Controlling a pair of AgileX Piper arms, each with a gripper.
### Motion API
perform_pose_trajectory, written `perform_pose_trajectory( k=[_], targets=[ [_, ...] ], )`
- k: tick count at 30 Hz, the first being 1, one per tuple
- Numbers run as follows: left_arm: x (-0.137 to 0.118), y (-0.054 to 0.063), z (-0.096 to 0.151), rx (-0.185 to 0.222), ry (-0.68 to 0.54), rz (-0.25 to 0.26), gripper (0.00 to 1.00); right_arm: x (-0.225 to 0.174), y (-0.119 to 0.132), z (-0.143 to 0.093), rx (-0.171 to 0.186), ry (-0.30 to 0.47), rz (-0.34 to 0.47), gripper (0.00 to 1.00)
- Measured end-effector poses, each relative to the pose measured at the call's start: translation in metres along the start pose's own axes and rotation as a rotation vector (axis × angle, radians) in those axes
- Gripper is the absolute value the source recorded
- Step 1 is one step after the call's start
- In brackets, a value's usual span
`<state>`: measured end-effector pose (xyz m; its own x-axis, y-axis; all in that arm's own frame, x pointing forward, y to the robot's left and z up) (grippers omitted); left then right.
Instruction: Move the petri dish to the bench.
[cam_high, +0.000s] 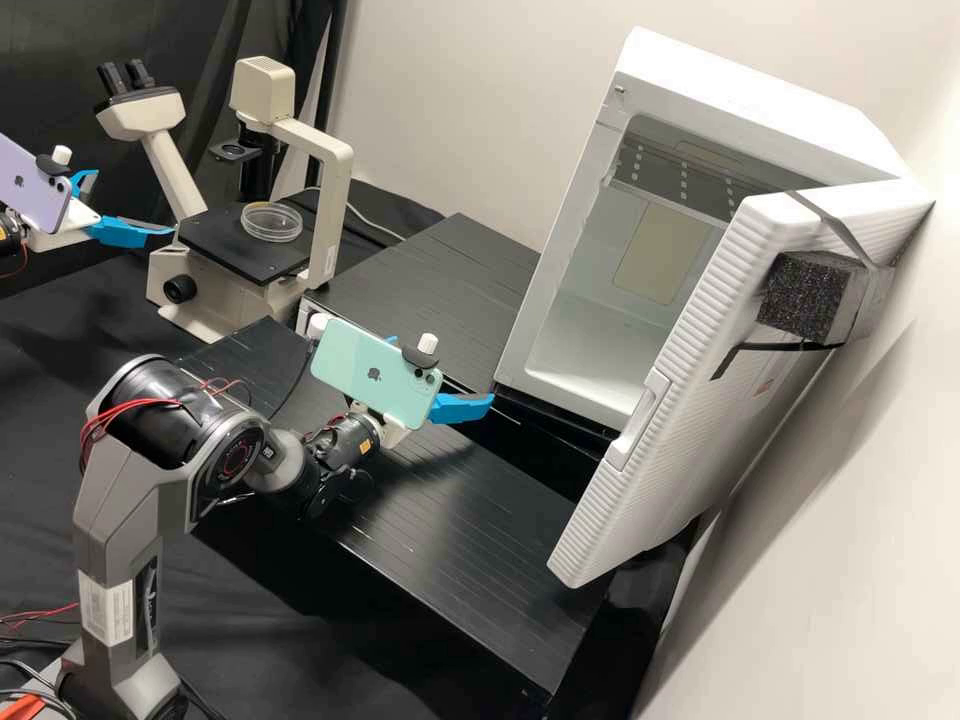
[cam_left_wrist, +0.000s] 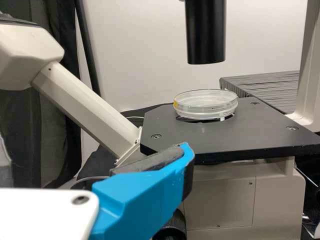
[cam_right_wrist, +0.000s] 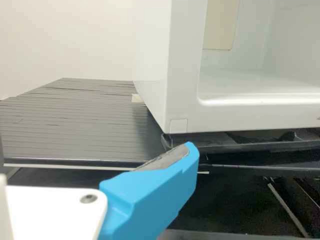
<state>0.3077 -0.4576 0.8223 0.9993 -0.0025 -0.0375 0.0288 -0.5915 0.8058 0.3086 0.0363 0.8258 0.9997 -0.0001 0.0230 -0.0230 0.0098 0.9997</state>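
The clear round petri dish (cam_high: 271, 222) lies flat on the microscope's black stage (cam_high: 220, 246); in the left wrist view the dish (cam_left_wrist: 205, 106) has a yellow mark at its rim. At the left edge of the high view, my left gripper (cam_high: 134, 204) is open beside the stage, apart from the dish. One finger of this left gripper (cam_left_wrist: 145, 195) shows in its wrist view. My right gripper (cam_high: 462, 408) stands open over the black bench (cam_high: 500, 540), in front of the white cabinet and far from the dish. In its wrist view, the right gripper (cam_right_wrist: 155, 192) holds nothing visible.
The microscope's pale pillar (cam_high: 325, 215) rises beside the dish, and a black cylinder (cam_left_wrist: 205, 32) hangs above the stage. A white cabinet (cam_high: 570, 250) stands at the back right, its ribbed door (cam_high: 690, 350) swung open. A raised black platform (cam_high: 450, 270) lies between microscope and cabinet.
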Motion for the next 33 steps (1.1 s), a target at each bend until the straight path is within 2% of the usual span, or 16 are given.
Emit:
perform_pose_trajectory(
  k=[11, 16, 19, 25, 30, 33],
  targets=[
    [0.0, 0.0, 0.0, 0.0, 0.0, 0.0, 1.0, -0.003, -0.001, 0.001, 0.0, 0.004, 0.005, 1.0],
    [0.0, 0.0, 0.0, 0.0, 0.0, 0.0, 1.0, -0.03, -0.006, -0.002, 0.002, 0.037, 0.004, 1.0],
    [0.0, 0.0, 0.0, 0.0, 0.0, 0.0, 1.0, -0.05, -0.011, -0.012, 0.029, 0.094, 0.0, 1.0],
    [0.0, 0.0, 0.0, 0.0, 0.0, 0.0, 1.0, -0.083, -0.03, -0.053, 0.053, 0.292, -0.047, 1.0],
    [0.0, 0.0, 0.0, 0.0, 0.0, 0.0, 1.0, -0.099, -0.052, -0.083, 0.009, 0.399, -0.115, 1.0],
    [0.0, 0.0, 0.0, 0.0, 0.0, 0.0, 1.0, -0.104, -0.06, -0.1, -0.013, 0.448, -0.124, 1.0]
  ],
)
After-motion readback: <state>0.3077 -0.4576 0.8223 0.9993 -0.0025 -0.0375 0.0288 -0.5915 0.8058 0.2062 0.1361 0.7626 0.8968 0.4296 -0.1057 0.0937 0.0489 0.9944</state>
